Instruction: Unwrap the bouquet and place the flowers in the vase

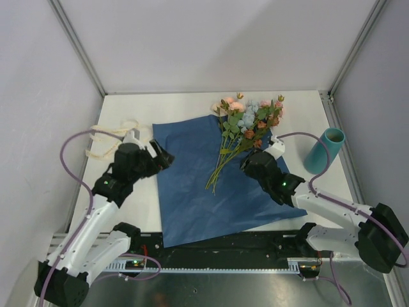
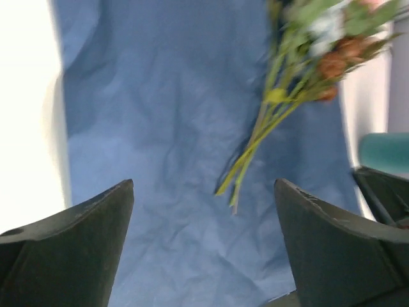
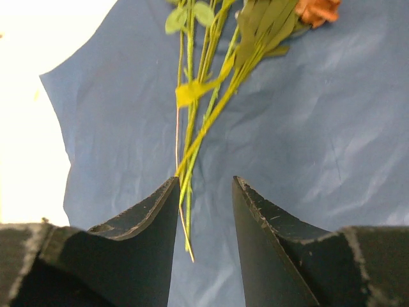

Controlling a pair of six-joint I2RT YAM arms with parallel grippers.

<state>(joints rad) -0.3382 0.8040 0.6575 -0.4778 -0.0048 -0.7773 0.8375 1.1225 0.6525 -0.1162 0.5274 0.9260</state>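
Flowers (image 1: 246,125) lie on the spread paper (image 1: 192,192), stem tips below and to the left of the right pincer's (image 3: 204,182) parted jaws, blooms cut off up close. The left pincer (image 2: 204,192) gapes empty above the paper.

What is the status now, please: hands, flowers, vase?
Left hand open, empty, above blue paper. Right hand open, above and to the right of the stems. Flowers unwrapped, flat on the paper; vase stands beside right arm, nothing in the way.
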